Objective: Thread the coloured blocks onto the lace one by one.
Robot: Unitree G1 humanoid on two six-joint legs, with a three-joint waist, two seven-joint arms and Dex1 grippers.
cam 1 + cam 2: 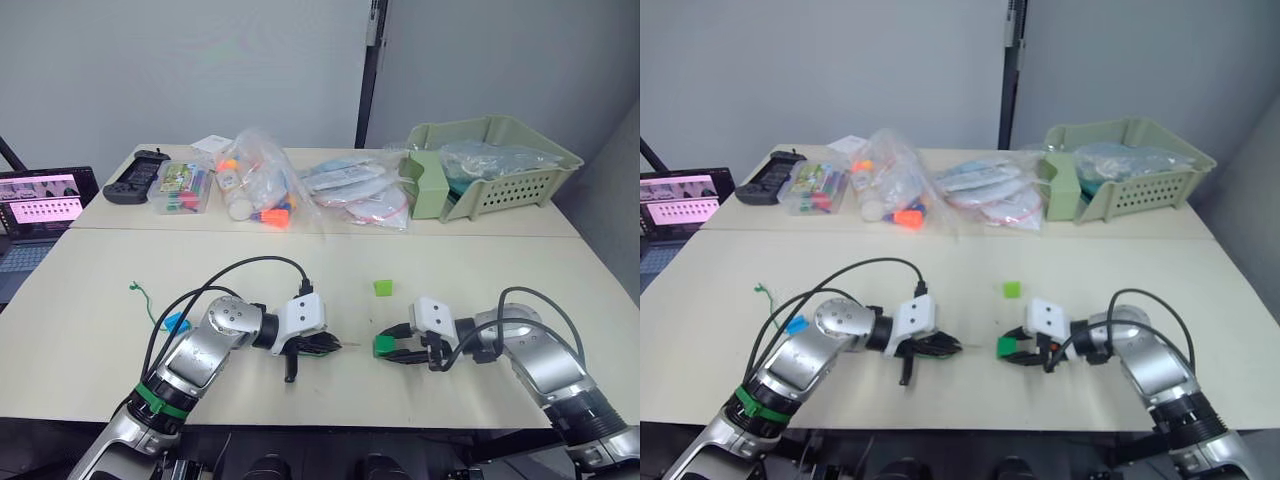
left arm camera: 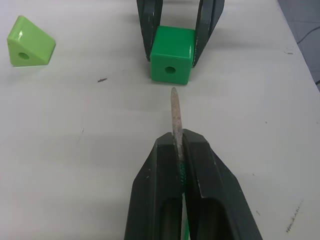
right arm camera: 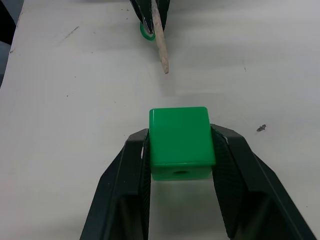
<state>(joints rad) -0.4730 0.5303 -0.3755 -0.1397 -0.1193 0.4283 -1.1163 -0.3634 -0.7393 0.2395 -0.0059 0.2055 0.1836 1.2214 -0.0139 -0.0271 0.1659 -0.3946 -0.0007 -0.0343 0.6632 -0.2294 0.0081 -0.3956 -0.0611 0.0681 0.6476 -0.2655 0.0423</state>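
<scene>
Dark green block [image 2: 172, 54], light green block [image 2: 30, 42], black fingers [image 2: 162, 190].

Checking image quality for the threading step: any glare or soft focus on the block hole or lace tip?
Left wrist view: dark green block sharp, hole crisp, mild sheen on top; lace tip sharp; left gripper's fingers slightly soft. Right wrist view: soft highlight on the block's top, tip readable.

cube [image 1: 385, 346] is held between right gripper [image 1: 392, 347] fingers, just right of lace tip [image 2: 174, 107] pinched in left gripper [image 1: 325, 345]; wedge block [image 1: 383, 287] behind; basket [image 1: 500, 170] far right.
</scene>
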